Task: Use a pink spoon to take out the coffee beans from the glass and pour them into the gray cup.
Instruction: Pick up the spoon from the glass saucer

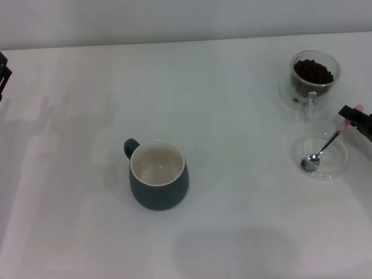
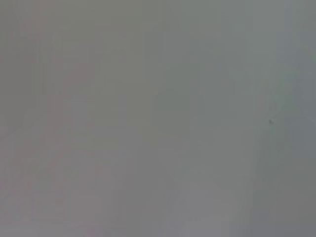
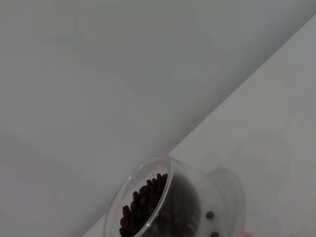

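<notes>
So it's a plain white table (image 1: 232, 87), smooth and matte with a few soft shadows on it, backed by a pale wall along the far edge; nothing else of the room really shows

Way over on the left edge of the head view there's just a sliver of the left gripper (image 1: 3, 74), dark and blocky, sitting off the far-left side of the table; can't tell whether its fingers are open or closed; its wrist view is just blank grey surface

Moving in, the gray cup (image 1: 158, 174) stands upright a bit left of centre, toward the near side; squat and rounded, dark blue-gray glaze outside, cream-white inside, small loop handle pointing far-left; looks empty

Over to the right, the glass (image 1: 314, 81) is at the far right, clear thick-walled thing with a little clear handle facing the near side; the coffee beans (image 1: 314, 72) fill the inner well, dark and glossy; the right wrist view shows the same glass (image 3: 168, 202) from close up with the beans (image 3: 143, 205) piled inside

Just nearer than that is a flat round clear glass dish (image 1: 319, 158); the pink spoon (image 1: 323, 150) leans with its shiny metal bowl resting in the dish and its pale pink handle tilted up toward the right; the right gripper (image 1: 356, 119) is at the right edge, its dark fingers closing around the pink handle end
</notes>
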Action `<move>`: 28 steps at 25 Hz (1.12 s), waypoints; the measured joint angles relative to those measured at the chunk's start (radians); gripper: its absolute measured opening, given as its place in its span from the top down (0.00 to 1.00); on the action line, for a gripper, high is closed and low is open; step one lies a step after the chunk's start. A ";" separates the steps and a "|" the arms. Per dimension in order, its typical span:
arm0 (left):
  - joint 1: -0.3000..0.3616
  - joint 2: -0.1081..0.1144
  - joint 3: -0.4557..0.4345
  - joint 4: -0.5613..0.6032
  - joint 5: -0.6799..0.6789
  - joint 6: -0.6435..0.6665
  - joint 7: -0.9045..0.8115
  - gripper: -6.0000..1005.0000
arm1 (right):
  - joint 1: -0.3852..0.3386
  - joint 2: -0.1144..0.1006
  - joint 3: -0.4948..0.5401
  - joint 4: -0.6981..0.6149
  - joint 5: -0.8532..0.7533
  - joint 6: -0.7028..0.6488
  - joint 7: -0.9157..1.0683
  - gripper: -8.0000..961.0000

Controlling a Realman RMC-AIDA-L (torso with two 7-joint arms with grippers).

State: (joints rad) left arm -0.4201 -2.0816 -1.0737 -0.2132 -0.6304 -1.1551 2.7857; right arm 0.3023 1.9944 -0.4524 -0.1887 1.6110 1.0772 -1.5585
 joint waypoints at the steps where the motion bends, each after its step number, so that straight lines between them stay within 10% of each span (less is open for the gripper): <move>1: 0.000 0.000 0.000 0.000 0.000 0.000 0.000 0.11 | 0.003 0.000 0.000 0.001 0.000 -0.004 0.000 0.58; 28: 0.012 0.000 0.000 0.000 -0.014 -0.013 0.000 0.11 | -0.010 -0.018 0.027 -0.003 0.029 0.080 0.053 0.83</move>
State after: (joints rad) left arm -0.4082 -2.0817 -1.0737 -0.2132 -0.6444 -1.1680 2.7857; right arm 0.2921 1.9766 -0.4258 -0.1912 1.6400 1.1576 -1.5059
